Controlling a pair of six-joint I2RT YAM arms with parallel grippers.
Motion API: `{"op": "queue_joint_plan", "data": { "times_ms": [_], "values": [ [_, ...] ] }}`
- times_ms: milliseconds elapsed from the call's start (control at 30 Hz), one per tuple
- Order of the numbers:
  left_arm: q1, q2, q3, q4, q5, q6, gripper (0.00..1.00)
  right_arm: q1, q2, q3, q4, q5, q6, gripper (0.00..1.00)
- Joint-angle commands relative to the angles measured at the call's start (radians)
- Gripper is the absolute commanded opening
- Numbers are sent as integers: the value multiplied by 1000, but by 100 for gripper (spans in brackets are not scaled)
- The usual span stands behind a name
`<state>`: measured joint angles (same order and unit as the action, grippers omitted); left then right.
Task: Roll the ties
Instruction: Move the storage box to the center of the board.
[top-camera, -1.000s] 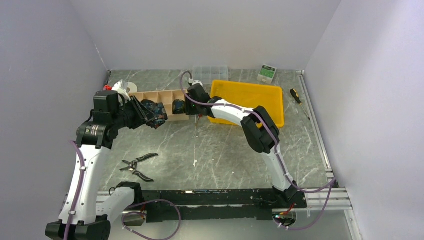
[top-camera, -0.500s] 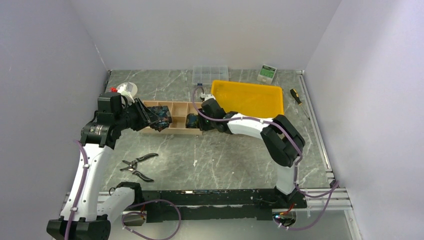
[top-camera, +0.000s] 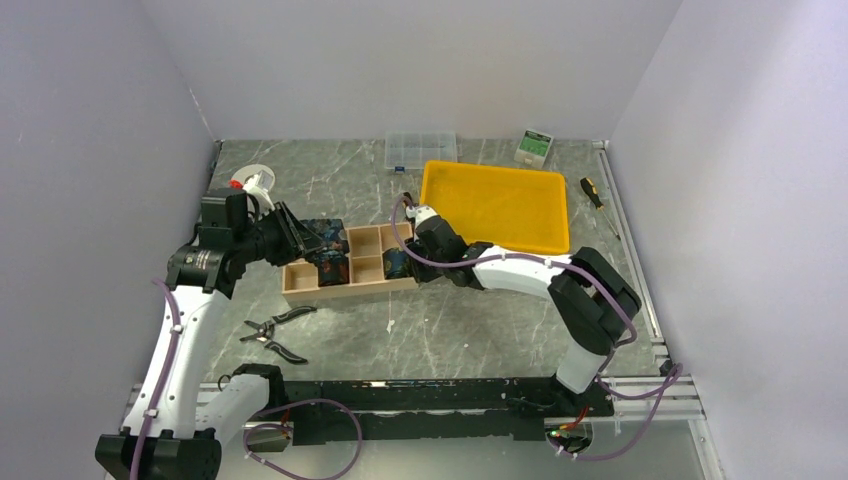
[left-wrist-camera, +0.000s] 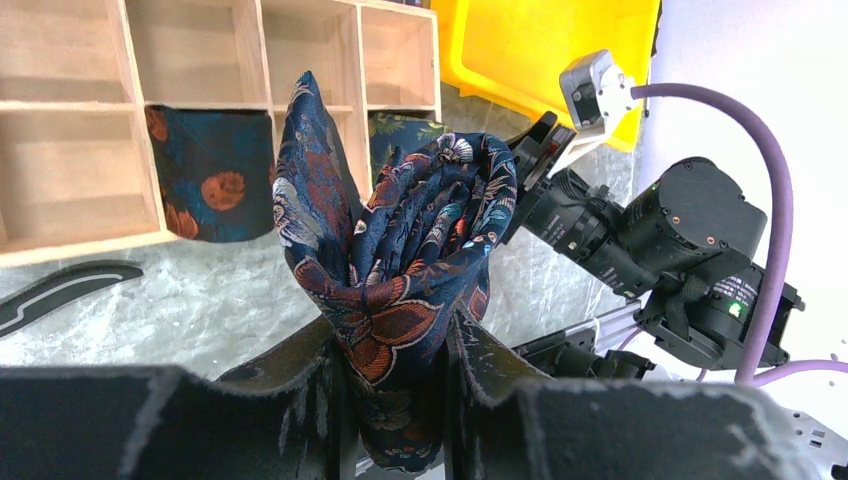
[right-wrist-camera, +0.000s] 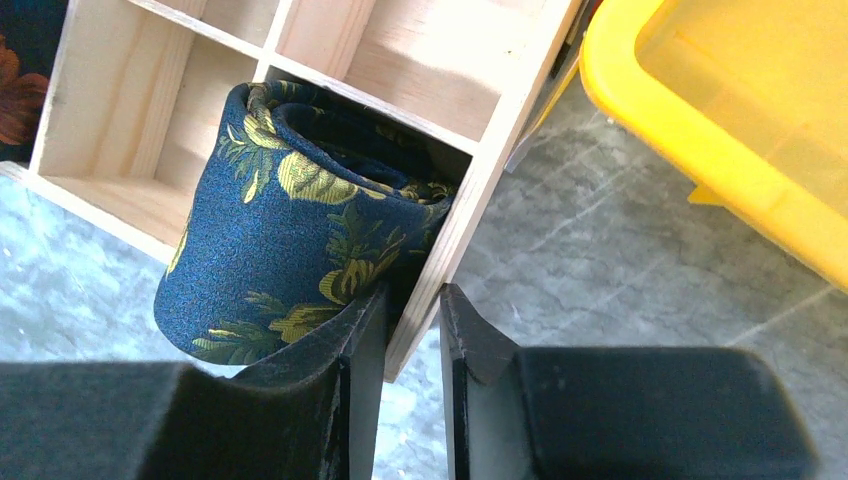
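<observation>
My left gripper (top-camera: 300, 236) is shut on a rolled tie (top-camera: 322, 231), dark navy with red-orange flowers, and holds it above the left end of the wooden divided box (top-camera: 300, 288). In the left wrist view the coil (left-wrist-camera: 405, 240) stands up between my fingers (left-wrist-camera: 300, 390). Another rolled tie (top-camera: 331, 270) with orange print sits in a compartment (left-wrist-camera: 210, 170). My right gripper (top-camera: 404, 264) is shut on the box's right wall (right-wrist-camera: 480, 215). Beside it a navy tie with yellow-green leaves (right-wrist-camera: 285, 240) fills the end compartment.
A yellow tray (top-camera: 495, 205) lies right of the box, close behind my right arm. Black-handled pliers (top-camera: 275, 335) lie at the front left. A clear organiser (top-camera: 420, 148), a small green-white box (top-camera: 535, 147), a screwdriver (top-camera: 592, 192) and a white roll (top-camera: 255, 180) lie along the back.
My right gripper has dragged the wooden box from the back of the table toward the front. My left gripper has kept its tie and stayed above the box's left end.
</observation>
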<state>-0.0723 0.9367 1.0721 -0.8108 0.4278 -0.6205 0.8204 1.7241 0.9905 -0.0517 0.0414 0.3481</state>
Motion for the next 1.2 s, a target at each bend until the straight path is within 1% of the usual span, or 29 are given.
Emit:
{"op": "queue_joint_plan", "data": {
  "times_ms": [0, 200, 333, 467, 533, 667, 700, 767, 833, 900, 967, 1100, 1167],
  "values": [
    [5, -9, 2, 52, 41, 19, 3, 23, -14, -64, -232, 8, -111, 27],
    [5, 3, -13, 79, 68, 9, 3, 71, -33, -80, -264, 111, -78, 28],
    [5, 10, -30, 103, 86, 0, 3, 71, -78, -118, -233, 125, -32, 29],
    [5, 21, -46, 139, 105, -11, 3, 70, -94, -80, -255, 142, -21, 32],
    [4, 31, -52, 151, 118, -20, 3, 71, -110, -58, -263, 158, -10, 37],
    [5, 50, -59, 167, 130, -30, 3, 70, -183, -24, -289, 232, 13, 49],
    [5, 52, -64, 173, 131, -32, 3, 71, -209, -14, -298, 251, 15, 54],
    [4, 56, -73, 188, 137, -36, 3, 71, -262, 4, -312, 274, 15, 67],
    [5, 63, -84, 209, 147, -44, 3, 71, -309, 24, -331, 297, 16, 74],
    [4, 76, -99, 246, 164, -58, 3, 67, -357, 37, -345, 316, 19, 77],
    [3, 93, -110, 282, 184, -79, 3, 60, -413, 22, -331, 327, 26, 79],
    [-4, 138, -123, 354, 235, -119, 3, 43, -509, -79, -230, 280, 35, 79],
    [-31, 157, -128, 388, 254, -139, 3, 25, -528, -126, -205, 279, 62, 79]
  ]
}}
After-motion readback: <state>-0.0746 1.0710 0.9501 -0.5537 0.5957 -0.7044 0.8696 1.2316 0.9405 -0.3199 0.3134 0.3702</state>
